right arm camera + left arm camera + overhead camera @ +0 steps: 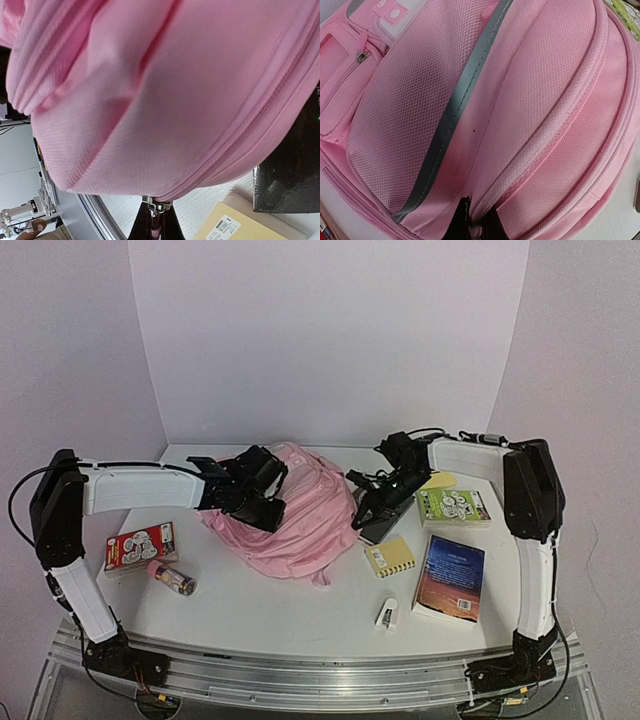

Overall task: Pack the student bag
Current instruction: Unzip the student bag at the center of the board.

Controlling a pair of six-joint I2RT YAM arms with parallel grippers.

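The student bag (300, 515), soft light-pink fabric, lies in the middle of the table between both arms. My left gripper (262, 502) is at its left side. In the left wrist view that gripper (477, 211) is shut on a ridge of the student bag (535, 100) beside a zip seam, with a grey trim strip (451, 117) running alongside. My right gripper (366, 508) is at the bag's right edge. In the right wrist view it (159, 208) is shut on a metal zip pull (158, 205) at the lower edge of the student bag (165, 95).
Left of the bag lie a red booklet (140, 545) and a small pink-capped tube (172, 579). To the right are a dark flat slab (385, 525), a yellow notepad (390, 557), a green booklet (453, 505), a blue book (450, 577) and a small white item (387, 613).
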